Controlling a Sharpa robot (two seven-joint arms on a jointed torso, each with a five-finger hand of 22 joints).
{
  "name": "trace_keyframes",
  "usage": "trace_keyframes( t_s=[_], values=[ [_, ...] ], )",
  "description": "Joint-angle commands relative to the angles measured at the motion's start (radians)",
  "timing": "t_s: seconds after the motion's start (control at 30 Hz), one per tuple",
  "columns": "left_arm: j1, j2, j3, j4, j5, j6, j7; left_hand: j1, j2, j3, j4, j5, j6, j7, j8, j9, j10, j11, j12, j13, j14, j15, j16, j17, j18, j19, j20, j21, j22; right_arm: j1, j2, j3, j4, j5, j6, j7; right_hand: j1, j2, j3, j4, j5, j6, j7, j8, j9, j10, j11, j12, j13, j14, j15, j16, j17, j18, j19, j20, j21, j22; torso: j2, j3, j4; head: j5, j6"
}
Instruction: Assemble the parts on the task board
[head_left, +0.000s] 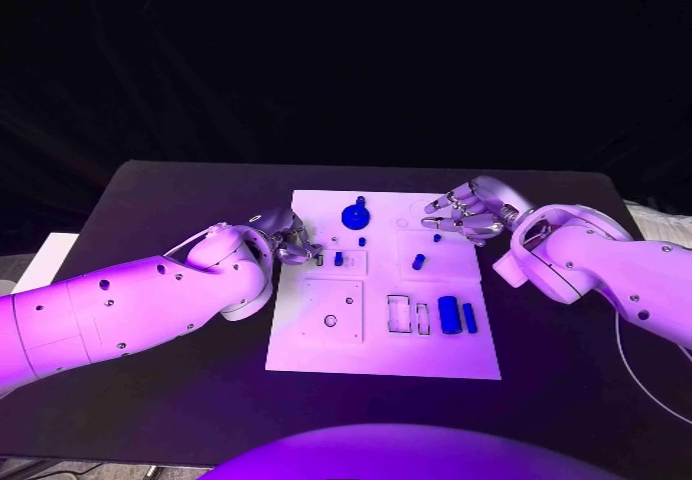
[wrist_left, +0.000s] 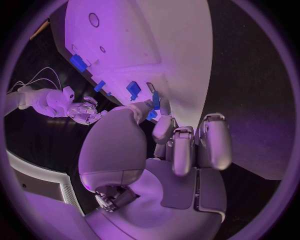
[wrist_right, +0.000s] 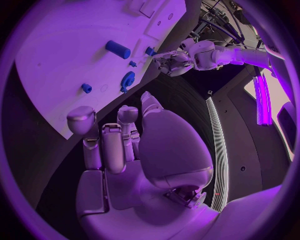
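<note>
The white task board (head_left: 382, 340) lies in the middle of the black table. A round blue part (head_left: 355, 215) sits near its far edge, several small blue parts (head_left: 418, 261) stand mid-board, and two long blue parts (head_left: 449, 314) lie at its near right. My left hand (head_left: 290, 242) hovers at the board's left edge with fingers half bent and what seems to be a small part in it; its thumb (wrist_left: 145, 111) ends close to a small blue part (wrist_left: 155, 100). My right hand (head_left: 464, 214) hangs over the far right corner, fingers apart, holding nothing. The board (wrist_right: 62, 50) and a blue cylinder (wrist_right: 117, 49) lie beyond its fingers (wrist_right: 103, 145).
Rectangular recesses (head_left: 400, 312) and a round hole (head_left: 330, 321) mark the board's near half. Bare black table (head_left: 159, 200) surrounds the board on all sides. A white object (head_left: 51, 255) lies off the table's left edge.
</note>
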Motion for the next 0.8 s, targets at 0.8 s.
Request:
trace_keyframes(
  t_s=[0.8],
  values=[
    [-0.001, 0.013, 0.000, 0.001, 0.025, 0.063, 0.003, 0.007, -0.017, 0.085, -0.103, -0.005, 0.010, -0.012, 0.010, -0.003, 0.014, -0.002, 0.014, 0.011, 0.107, -0.005, 0.003, 0.263, -0.004, 0.042, -0.003, 0.010, 0.166, -0.001, 0.001, 0.000, 0.001, 0.000, 0.006, 0.013, 0.002, 0.014, -0.006, 0.000, 0.009, -0.006, 0.003, -0.001, 0.000, -0.004, 0.001, 0.004, 0.000, 0.061, 0.001, -0.005, 0.051, 0.011, -0.004, -0.002, -0.004, -0.002, -0.001, 0.0017, -0.0002, -0.004, -0.006]
  ],
)
